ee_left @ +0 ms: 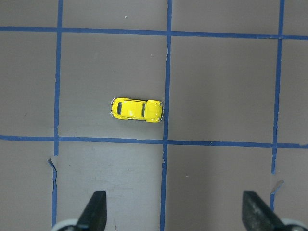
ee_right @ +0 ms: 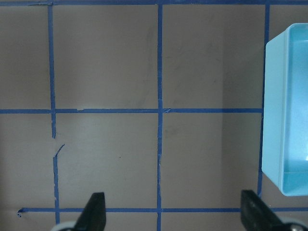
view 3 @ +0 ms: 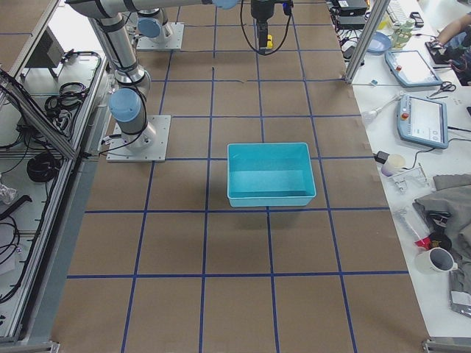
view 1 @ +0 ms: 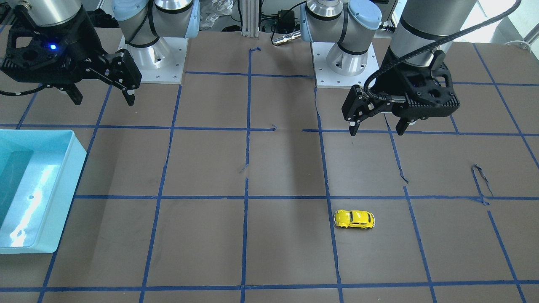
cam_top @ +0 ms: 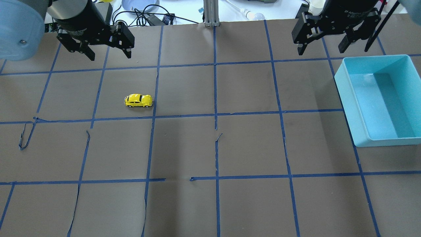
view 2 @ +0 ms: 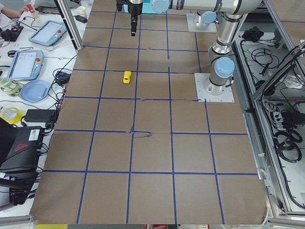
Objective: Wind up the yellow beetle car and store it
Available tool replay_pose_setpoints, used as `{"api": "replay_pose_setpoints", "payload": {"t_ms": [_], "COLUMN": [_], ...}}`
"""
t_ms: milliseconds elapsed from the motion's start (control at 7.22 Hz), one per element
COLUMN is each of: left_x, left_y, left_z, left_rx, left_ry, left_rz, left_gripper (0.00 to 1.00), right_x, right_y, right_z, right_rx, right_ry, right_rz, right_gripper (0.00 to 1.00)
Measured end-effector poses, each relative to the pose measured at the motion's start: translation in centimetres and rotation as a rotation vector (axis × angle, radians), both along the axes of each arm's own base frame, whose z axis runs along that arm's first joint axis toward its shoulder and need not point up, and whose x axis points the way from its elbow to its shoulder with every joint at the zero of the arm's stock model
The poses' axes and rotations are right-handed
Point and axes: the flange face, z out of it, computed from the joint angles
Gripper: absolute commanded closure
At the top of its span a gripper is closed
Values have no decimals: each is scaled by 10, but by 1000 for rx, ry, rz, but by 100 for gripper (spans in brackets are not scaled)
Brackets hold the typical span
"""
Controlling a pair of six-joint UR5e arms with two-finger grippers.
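you have everything left: yellow beetle car (cam_top: 138,100) untouched outside the blue bin (cam_top: 371,57), left gripper (cam_top: 109,56) and right gripper (cam_top: 321,51) wide, empty.

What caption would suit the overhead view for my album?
Left gripper and right gripper hang open; yellow beetle car near the left, blue bin near the right.
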Motion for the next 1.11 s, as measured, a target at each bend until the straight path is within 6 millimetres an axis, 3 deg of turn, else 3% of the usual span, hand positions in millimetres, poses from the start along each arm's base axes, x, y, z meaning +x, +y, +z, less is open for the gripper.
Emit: {"api": "replay_pose_setpoints", "payload": {"t_ms": [1108], "left_x": [0], "left_y": [8], "left_z": [2], "left_rx": [8], "left_ry": [2], "left_rz": [-4], "left_gripper": [0], "right_x": [0], "right_y": [-1], "right_z": [-2], "right_rx": [5], "right_ry": [0], "right_rz": [3], "right_gripper": [0]}}
